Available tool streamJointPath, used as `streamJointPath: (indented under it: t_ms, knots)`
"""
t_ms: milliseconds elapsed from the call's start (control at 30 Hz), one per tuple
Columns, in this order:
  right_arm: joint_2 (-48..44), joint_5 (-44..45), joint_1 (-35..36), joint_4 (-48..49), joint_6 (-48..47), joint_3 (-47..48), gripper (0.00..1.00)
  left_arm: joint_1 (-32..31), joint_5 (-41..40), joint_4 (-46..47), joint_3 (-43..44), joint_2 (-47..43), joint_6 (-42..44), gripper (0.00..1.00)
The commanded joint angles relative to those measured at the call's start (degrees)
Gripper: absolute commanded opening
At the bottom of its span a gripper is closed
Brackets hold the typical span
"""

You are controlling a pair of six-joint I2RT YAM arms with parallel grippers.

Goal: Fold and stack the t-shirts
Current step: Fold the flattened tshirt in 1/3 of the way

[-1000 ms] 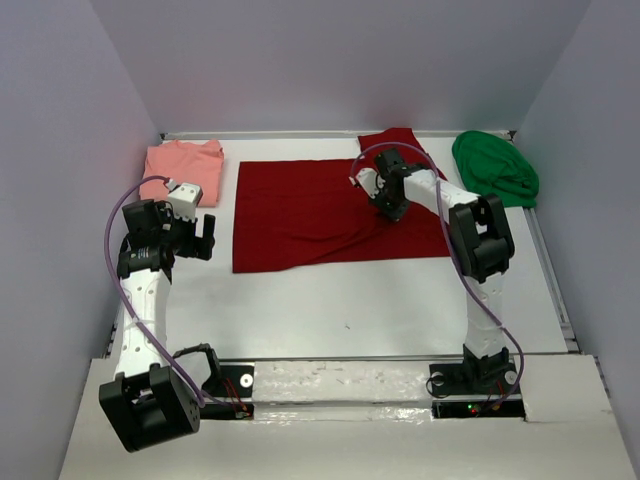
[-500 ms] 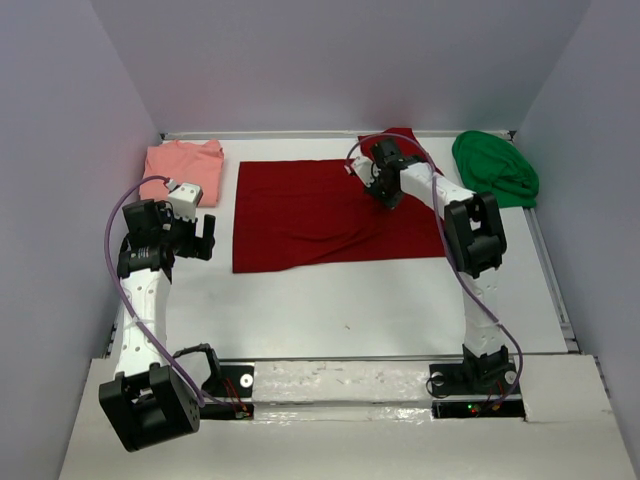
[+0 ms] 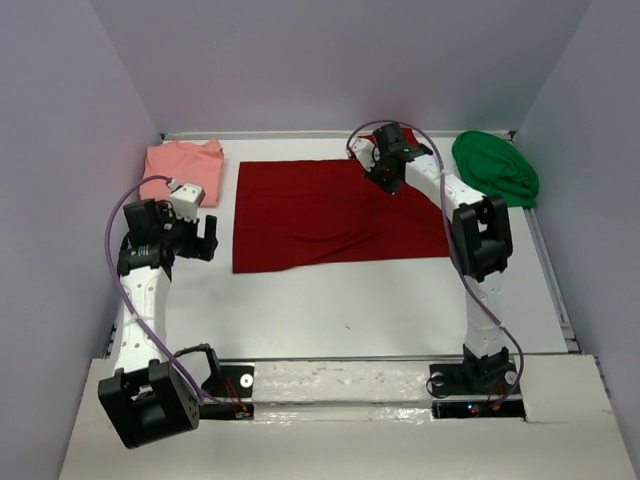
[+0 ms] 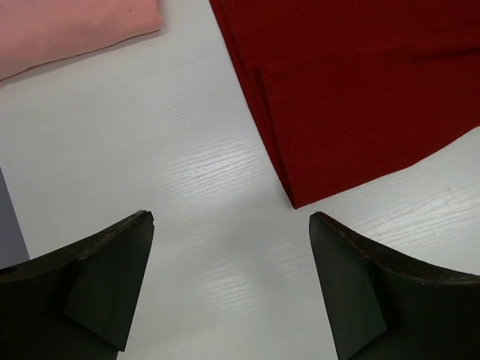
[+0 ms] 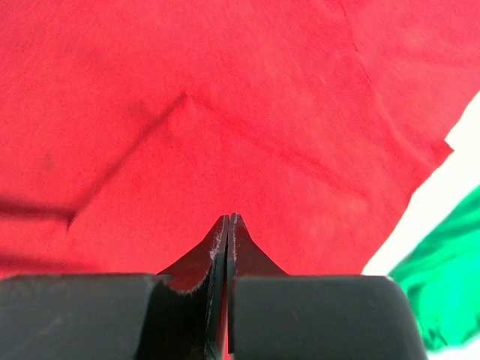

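Note:
The dark red t-shirt (image 3: 330,215) lies spread flat in the middle of the table, with one sleeve sticking out at the back. My right gripper (image 3: 389,180) is shut over its back right part. In the right wrist view the closed fingertips (image 5: 227,217) point at the red cloth (image 5: 225,112), and no cloth shows between them. The salmon-pink t-shirt (image 3: 183,165) lies folded at the back left. The bright green t-shirt (image 3: 495,168) lies bunched at the back right. My left gripper (image 3: 207,238) is open and empty above bare table, left of the red shirt's near corner (image 4: 360,90).
The white table (image 3: 340,300) is ringed by purple-grey walls on three sides, with a raised rail (image 3: 555,270) along its right edge. The salmon-pink cloth (image 4: 67,30) and the green cloth (image 5: 442,285) show at the edges of the wrist views.
My right gripper has moved, still shut, from the middle right of the red shirt toward the back edge near the sleeve. The left arm has barely moved.

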Motion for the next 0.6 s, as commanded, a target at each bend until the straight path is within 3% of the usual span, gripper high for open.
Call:
streamJointPath:
  t_ms: [0, 333, 567]
  knots:
    - [-12.00, 1.14, -0.29, 1.03, 0.60, -5.42, 0.00, -0.52, 4.58, -1.21, 3.07, 1.15, 1.35, 0.94]
    - [-19.32, -2.72, -0.29, -0.55, 6.05, -22.14, 0.00, -10.80, 2.39, -2.18, 4.75, 5.99, 3.82, 0.88]
    - [-16.34, -8.79, -0.29, -2.75, 8.52, -22.86, 0.00, -13.09, -0.24, -0.69, 6.24, 10.73, 2.59, 0.84]
